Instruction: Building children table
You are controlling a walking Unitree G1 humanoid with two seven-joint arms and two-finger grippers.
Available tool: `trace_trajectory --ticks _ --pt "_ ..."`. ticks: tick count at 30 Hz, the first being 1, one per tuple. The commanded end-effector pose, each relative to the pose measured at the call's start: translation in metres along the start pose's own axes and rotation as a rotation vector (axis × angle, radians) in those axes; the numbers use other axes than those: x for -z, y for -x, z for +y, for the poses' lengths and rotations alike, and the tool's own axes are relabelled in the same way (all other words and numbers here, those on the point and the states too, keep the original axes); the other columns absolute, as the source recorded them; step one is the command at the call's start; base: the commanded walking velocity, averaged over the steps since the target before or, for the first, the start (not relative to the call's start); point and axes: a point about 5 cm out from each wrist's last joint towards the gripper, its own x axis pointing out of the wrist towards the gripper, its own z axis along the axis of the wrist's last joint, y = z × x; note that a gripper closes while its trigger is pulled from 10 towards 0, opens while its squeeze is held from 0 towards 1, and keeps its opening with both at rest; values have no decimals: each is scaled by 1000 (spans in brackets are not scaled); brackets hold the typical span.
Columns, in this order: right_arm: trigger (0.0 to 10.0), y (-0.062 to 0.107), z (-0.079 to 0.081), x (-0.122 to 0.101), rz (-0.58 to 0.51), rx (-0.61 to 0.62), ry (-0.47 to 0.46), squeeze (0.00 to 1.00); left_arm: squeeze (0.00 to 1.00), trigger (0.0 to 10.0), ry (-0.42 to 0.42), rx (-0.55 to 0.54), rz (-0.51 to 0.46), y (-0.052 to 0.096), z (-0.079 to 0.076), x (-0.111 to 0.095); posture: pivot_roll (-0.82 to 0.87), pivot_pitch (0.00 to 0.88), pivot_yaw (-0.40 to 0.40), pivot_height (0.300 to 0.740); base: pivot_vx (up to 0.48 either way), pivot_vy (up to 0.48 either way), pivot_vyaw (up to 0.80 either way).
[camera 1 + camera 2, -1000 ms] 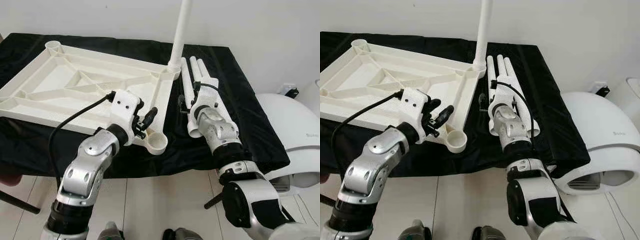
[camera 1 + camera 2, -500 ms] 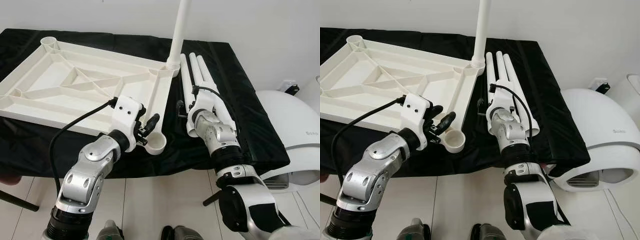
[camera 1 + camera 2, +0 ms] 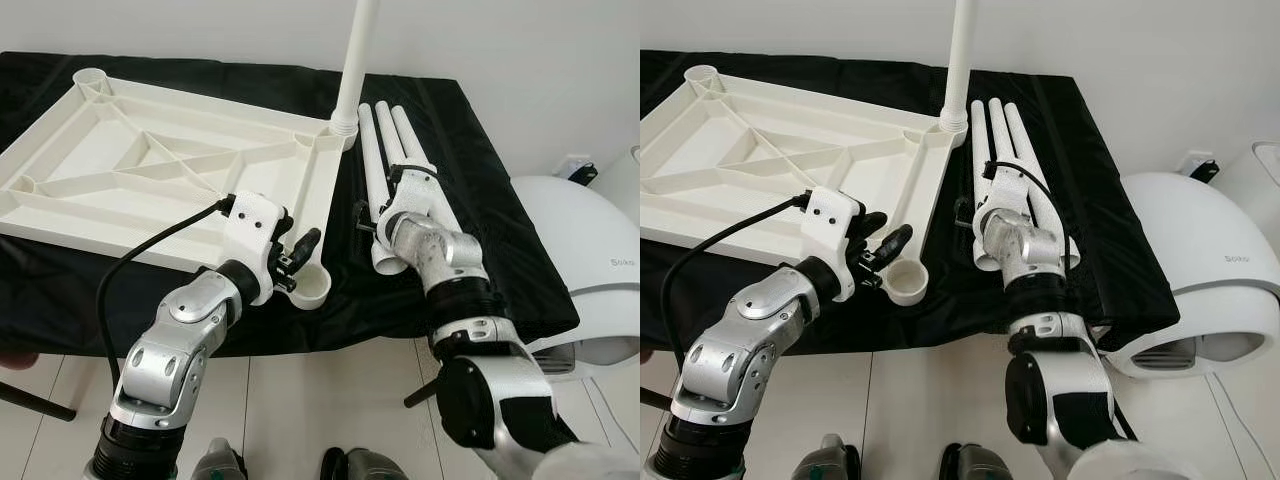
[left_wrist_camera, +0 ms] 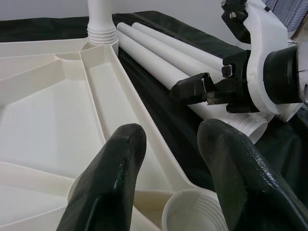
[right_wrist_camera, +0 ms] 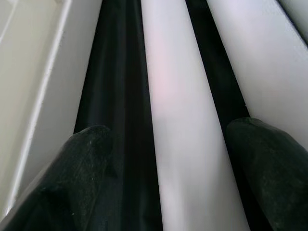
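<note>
White leg (image 5: 178,120) lies between released right tool (image 5: 168,159); left tool (image 4: 173,159) released by tabletop (image 3: 150,170) socket.

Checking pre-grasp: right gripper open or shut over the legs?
Open. In the right wrist view the right gripper has its two fingers spread either side of one lying table leg, not touching it.

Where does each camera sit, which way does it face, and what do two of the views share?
Left eye view: on the head, looking down at the tabletop, upside down on black cloth; both arms show.
Right eye view: beside it, same scene.
Left wrist view: along the left gripper, open above the corner socket.
Right wrist view: along the right gripper, open astride one loose leg.
Shared: both wrist views show the loose legs; the left one also shows the standing leg.
</note>
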Motion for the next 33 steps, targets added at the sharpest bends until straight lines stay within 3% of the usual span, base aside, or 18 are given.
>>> trace_trajectory --ticks 1,9,10,11,12,13,14,15,33 --pt "10000 -5 -6 19 109 28 -8 0 0 10000 10 -24 0 0 0 -1 51 160 -61 740 0 0 0" --pt "10000 -7 -7 13 174 51 -11 0 0 10000 21 -29 -6 0 0 -3 50 168 -64 740 0 0 0" --pt "9373 -7 -8 13 180 59 4 0 0 10000 21 -28 -7 0 -1 -3 50 170 -65 740 0 0 0" --pt "4275 -7 -8 13 198 63 4 0 0 10000 23 -27 -7 0 -1 -4 51 170 -66 740 0 0 0" --pt "4275 -7 -8 13 198 63 4 0 0 10000 23 -27 -7 0 -1 -4 51 170 -66 740 0 0 0" --pt "902 -8 -9 13 203 74 2 0 0 10000 21 -29 -8 0 -1 -4 52 171 -67 740 0 0 0" --pt "902 -8 -9 13 203 74 2 0 0 10000 21 -29 -8 0 -1 -4 52 171 -67 740 0 0 0" --pt "0 -9 -10 12 194 83 6 0 0 10000 21 -31 -8 0 -1 -4 53 170 -68 740 0 0 0" --pt "0 -8 -3 -2 146 19 -45 0 0 10000 26 -39 -10 0 0 -5 53 172 -69 740 0 0 0"
